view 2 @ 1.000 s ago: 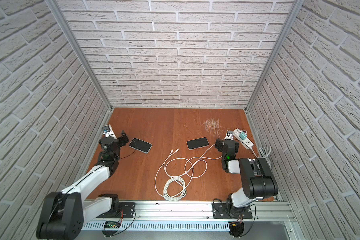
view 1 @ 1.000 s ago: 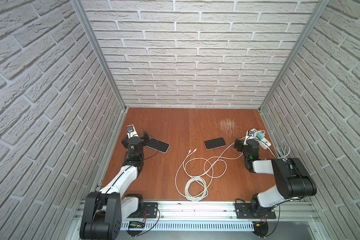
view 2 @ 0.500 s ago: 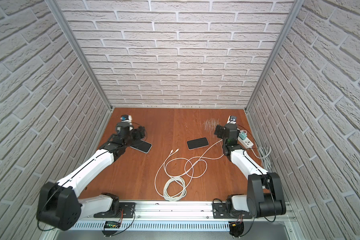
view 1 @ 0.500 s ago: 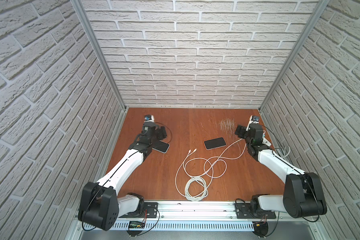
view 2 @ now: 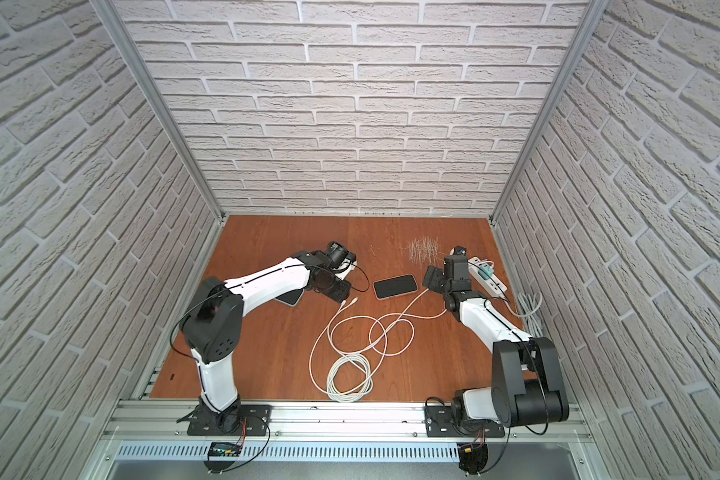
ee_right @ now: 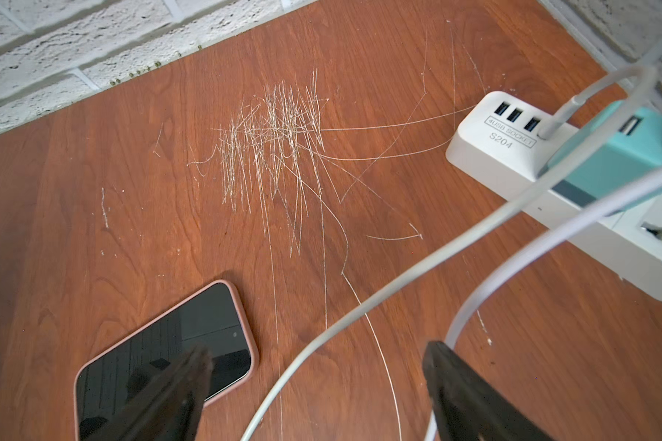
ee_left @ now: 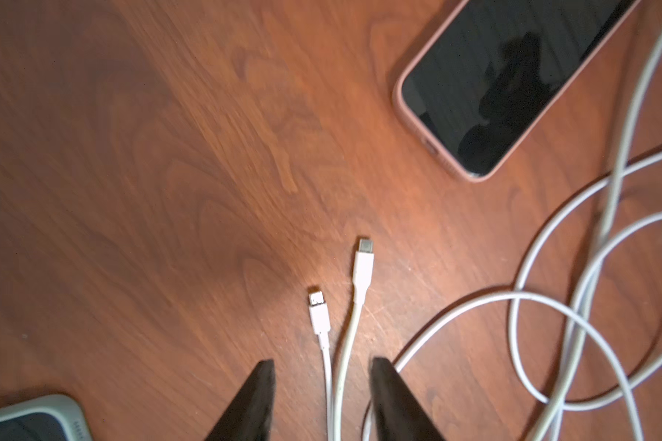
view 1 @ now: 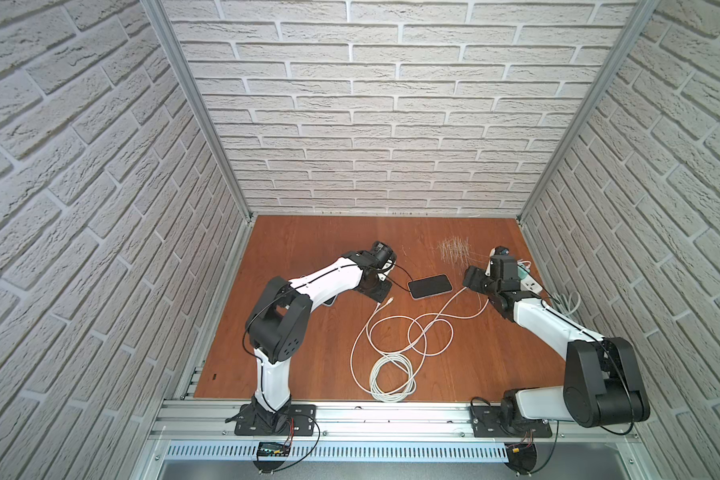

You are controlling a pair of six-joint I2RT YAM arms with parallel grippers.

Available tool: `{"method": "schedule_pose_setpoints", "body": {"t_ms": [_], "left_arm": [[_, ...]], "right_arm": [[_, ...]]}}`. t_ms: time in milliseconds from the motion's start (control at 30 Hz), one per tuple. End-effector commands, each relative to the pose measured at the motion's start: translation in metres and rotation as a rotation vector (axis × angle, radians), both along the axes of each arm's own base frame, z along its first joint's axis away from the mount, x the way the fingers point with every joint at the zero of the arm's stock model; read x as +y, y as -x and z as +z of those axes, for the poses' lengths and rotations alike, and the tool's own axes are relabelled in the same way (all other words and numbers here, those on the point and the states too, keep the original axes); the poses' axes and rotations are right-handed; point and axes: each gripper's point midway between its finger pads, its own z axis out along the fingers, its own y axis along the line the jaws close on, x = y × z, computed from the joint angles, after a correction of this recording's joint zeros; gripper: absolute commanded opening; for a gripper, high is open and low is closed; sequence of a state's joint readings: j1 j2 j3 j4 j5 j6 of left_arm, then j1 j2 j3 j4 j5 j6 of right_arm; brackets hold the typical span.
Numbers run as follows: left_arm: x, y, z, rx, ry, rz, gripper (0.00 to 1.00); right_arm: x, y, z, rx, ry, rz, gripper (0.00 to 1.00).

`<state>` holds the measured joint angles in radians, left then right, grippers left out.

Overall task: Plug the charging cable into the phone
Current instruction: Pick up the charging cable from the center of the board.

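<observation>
Black left hand has swung in from the worktop edge; now narrowing but not yet clenched, straddling the charging cable and a second lead; both plugs lie loose, apart from the phone; right hand gapes empty near it; grasp judged imminent.

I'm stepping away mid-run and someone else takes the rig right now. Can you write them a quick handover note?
Left gripper: open, fingers either side of two white cables, just behind their free connectors; nothing gripped.
Right gripper: open, by the pink-cased phone, holding nothing.
Things: that phone lies flat, screen up, mid-table; cables run to the power strip; a grey-cased phone sits partly under the left arm.
Done: no cable plugged into the pink-cased phone.
Left: grasp a connector, align it with the phone's port, push it in.
</observation>
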<state>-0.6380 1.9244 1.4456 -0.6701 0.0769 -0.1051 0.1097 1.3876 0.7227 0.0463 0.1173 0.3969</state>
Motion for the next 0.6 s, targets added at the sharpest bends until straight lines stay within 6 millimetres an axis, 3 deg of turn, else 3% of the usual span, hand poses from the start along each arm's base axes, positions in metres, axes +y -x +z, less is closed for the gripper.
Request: {"method": "schedule_pose_setpoints", "body": {"t_ms": [0,133,567], "left_arm": [[-0.004,0.020,-0.001,0.076,-0.043,-0.057,0.44],[-0.011,0.025,-0.008,0.097,-0.052,-0.071,0.37],[-0.013,0.018,-0.029,0.109,-0.103,-0.074,0.33]], "right_arm": [[0.005,-0.003,-0.001,-0.014,-0.029,0.000,0.92],[0.005,-0.004,-0.002,-0.014,-0.037,-0.004,0.92],[0.008,-0.007,-0.006,-0.003,-0.054,0.005,0.91]]}}
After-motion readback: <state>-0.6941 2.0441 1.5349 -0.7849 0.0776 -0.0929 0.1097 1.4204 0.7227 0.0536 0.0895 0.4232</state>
